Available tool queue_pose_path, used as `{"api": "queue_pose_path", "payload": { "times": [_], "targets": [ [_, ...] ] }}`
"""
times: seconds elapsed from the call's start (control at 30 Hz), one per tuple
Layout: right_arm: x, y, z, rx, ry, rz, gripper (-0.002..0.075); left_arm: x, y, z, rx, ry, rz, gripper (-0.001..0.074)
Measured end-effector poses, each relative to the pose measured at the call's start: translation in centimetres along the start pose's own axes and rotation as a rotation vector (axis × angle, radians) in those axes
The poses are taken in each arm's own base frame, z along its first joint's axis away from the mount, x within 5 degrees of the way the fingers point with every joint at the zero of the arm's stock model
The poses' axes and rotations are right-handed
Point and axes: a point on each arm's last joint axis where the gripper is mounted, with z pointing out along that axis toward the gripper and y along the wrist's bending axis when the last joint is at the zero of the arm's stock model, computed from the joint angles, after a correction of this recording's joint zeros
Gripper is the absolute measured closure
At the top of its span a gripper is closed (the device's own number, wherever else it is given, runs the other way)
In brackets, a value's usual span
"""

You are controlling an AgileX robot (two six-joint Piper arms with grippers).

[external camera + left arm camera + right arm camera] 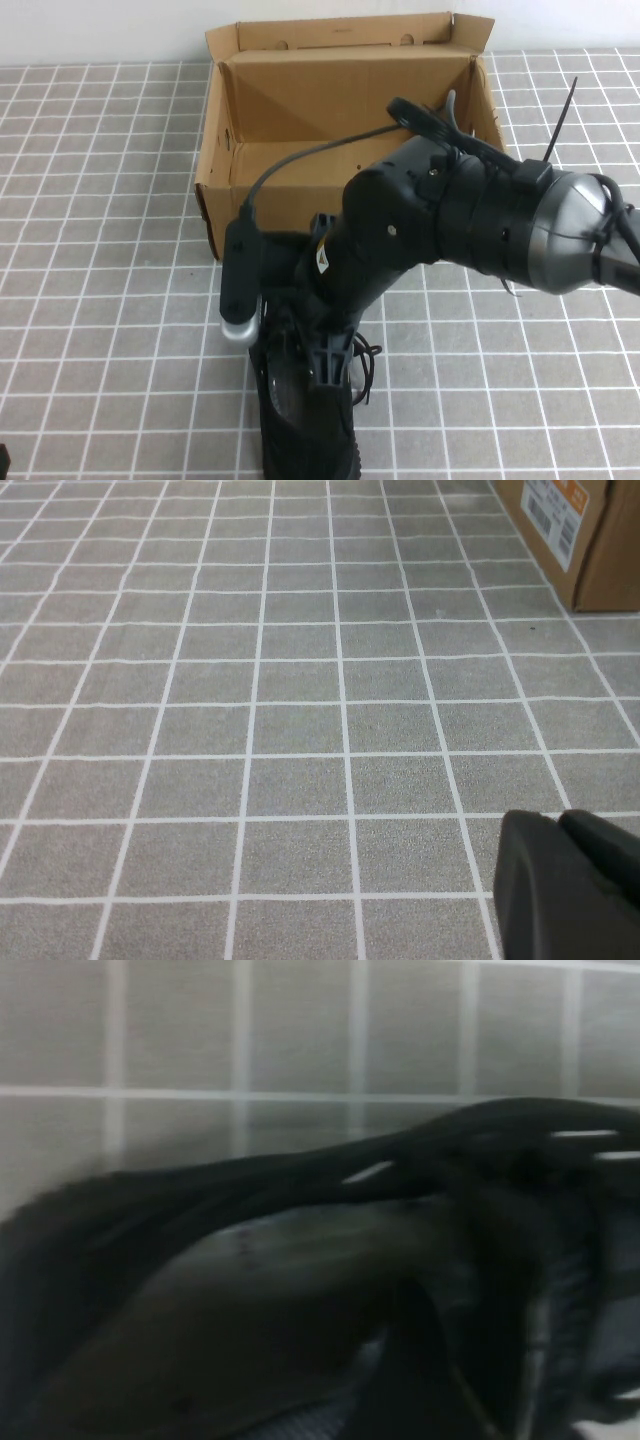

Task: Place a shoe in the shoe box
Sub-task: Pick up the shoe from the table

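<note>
We see the brown corrugated cardboard shoe box (300,120) open-topped at 12 o'clock, interior free. Right gripper (325,365), jaws spread, sits over the black knit lace-up sneaker (300,440) at 6. Grey tiled floor (100,250) at 9 is free.

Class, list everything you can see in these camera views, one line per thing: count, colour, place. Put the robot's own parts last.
shoe: one, black, on the mat at the near edge, in front of the box.
shoe box: one, brown cardboard, open, at the far middle of the mat.
tiled mat: one, grey with white lines, covering the table.
right gripper: one, black, open, lowered over the shoe's opening.
left gripper: one, black, shut, parked low over bare mat, apart from the shoe.
</note>
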Motion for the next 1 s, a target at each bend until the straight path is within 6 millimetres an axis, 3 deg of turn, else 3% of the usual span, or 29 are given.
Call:
{"api": "queue_pose_path", "payload": {
  "times": [0.33,0.53,0.73,0.9,1.0],
  "targets": [
    [0.0,-0.6,0.7,0.053,0.003,-0.012,0.0362,0.0,0.0,0.0,0.000,0.000,0.000,0.0735],
    [0.1,-0.6,1.0,0.047,0.015,-0.015,0.0506,0.0,0.0,0.0,0.000,0.000,0.000,0.0735],
    [0.3,-0.2,1.0,0.022,0.040,-0.016,0.0706,0.0,0.0,0.0,0.000,0.000,0.000,0.0735],
    [0.3,0.0,0.1,0.002,0.062,0.032,0.0731,0.0,0.0,0.0,0.000,0.000,0.000,0.0735],
    [-0.1,0.1,-1.8,-0.011,0.055,0.057,0.0732,0.0,0.0,0.0,0.000,0.000,0.000,0.0735]
  ]
}}
